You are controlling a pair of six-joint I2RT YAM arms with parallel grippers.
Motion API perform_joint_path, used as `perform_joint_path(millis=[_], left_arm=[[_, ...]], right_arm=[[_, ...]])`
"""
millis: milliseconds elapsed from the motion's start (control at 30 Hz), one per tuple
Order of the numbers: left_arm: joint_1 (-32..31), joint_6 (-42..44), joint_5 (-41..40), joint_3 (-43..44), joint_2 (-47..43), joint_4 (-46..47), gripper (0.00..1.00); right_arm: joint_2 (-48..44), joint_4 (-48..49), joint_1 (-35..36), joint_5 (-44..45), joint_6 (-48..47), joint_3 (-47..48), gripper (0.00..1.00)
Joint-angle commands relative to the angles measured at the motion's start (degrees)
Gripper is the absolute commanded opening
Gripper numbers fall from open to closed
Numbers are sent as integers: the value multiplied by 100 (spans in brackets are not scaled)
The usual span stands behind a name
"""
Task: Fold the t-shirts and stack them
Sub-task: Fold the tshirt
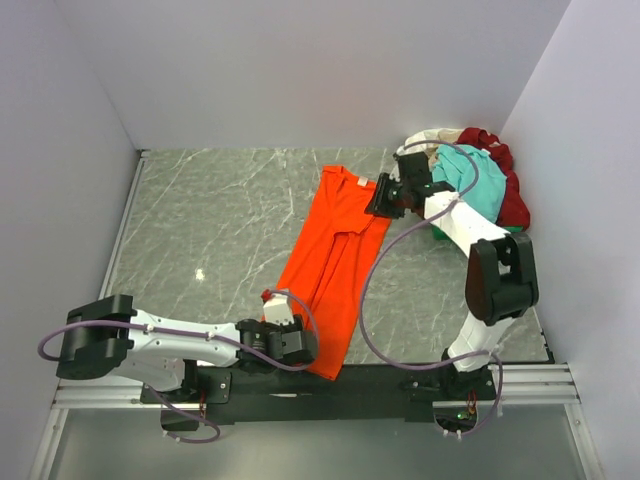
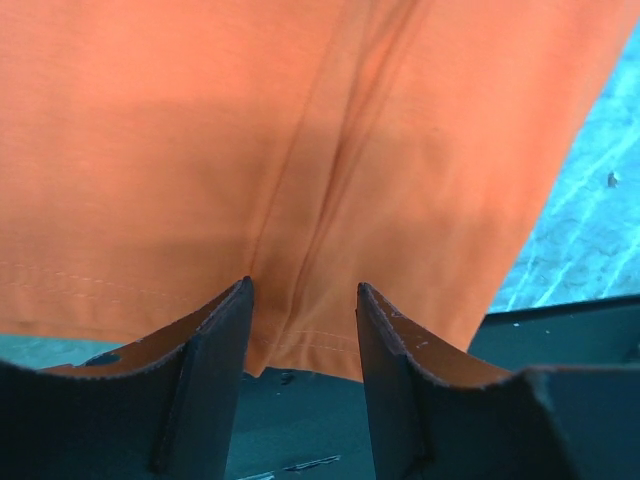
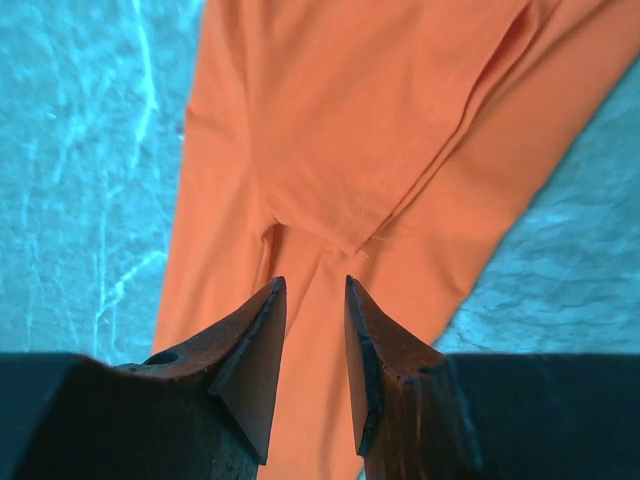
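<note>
A bright orange t-shirt (image 1: 335, 250) lies on the marble table, folded into a long strip that runs diagonally from the back centre to the near edge. My left gripper (image 1: 305, 345) is at its bottom hem; in the left wrist view the fingers (image 2: 225, 330) stand apart over the hem (image 2: 310, 340) and pinch nothing. At the shoulder end is my right gripper (image 1: 377, 200), also open (image 3: 315, 285), with a folded sleeve edge (image 3: 350, 235) just ahead of its tips. More t-shirts lie heaped at the back right: teal (image 1: 472, 185), dark red (image 1: 512, 200), cream (image 1: 435, 135).
White walls close the table (image 1: 220, 230) in on the left, back and right. A black mounting rail (image 1: 380, 378) runs along the near edge, and the shirt's hem reaches it. Purple cables loop from both arms.
</note>
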Motion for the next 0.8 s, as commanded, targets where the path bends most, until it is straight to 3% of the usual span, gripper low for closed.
perform_joint_path(millis=[0, 200, 433, 767], left_arm=[[-73, 86, -19, 16, 73, 284, 52], [-91, 235, 218, -90, 188, 838, 52], [-100, 270, 429, -195, 399, 1128, 51], [251, 1131, 1325, -371, 1093, 2999, 50]], right_arm=[[288, 377, 83, -79, 133, -137, 37], [1000, 438, 92, -158, 142, 205, 37], [2273, -141, 92, -106, 10, 1495, 37], [3698, -1090, 119, -422, -130, 3429, 36]])
